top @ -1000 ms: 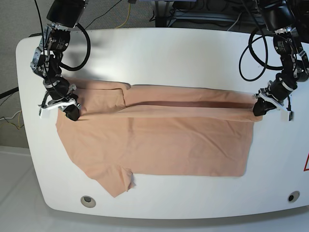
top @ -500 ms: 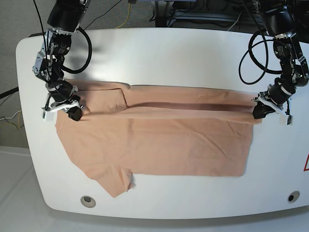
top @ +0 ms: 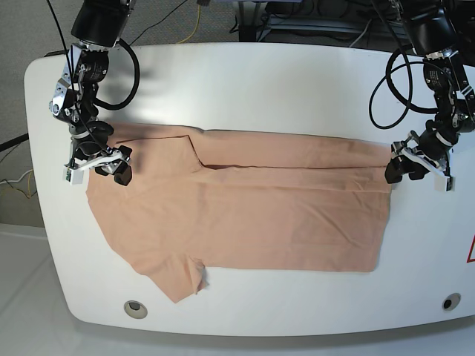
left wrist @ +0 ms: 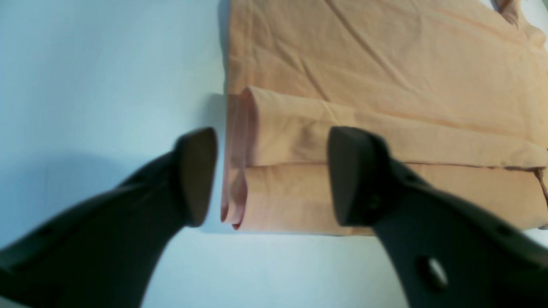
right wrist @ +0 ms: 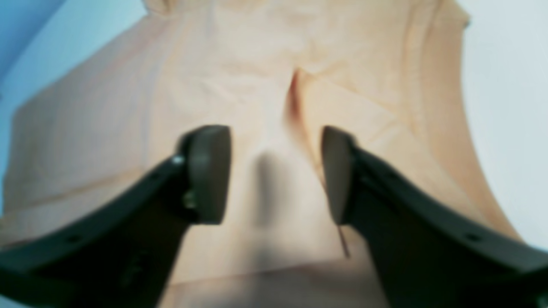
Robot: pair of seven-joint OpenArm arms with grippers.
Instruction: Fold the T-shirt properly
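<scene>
T-shirt (top: 245, 208) lies flat on white table (top: 245, 81), spread sideways: hem end toward base view's right, shoulder/sleeve end toward left. Far long edge is turned over onto the body, forming a narrow folded band along the top. One sleeve sticks out at the near left corner, not yet folded.

Left gripper (left wrist: 272, 175): released, jaws apart, nothing held. Wrist view shows the layered hem corner lying on the table in the gap between the jaws, w/ no visible pinch on the cloth.

Right gripper (right wrist: 274, 173): also released, jaws apart, empty, poised just over the shoulder area where a crease runs up the fabric.

Judgement: both tools sit at opposite ends of the folded band, consistent w/ laying down the first lengthwise fold. Near half and protruding sleeve remain to be folded; task approx. early stage.
</scene>
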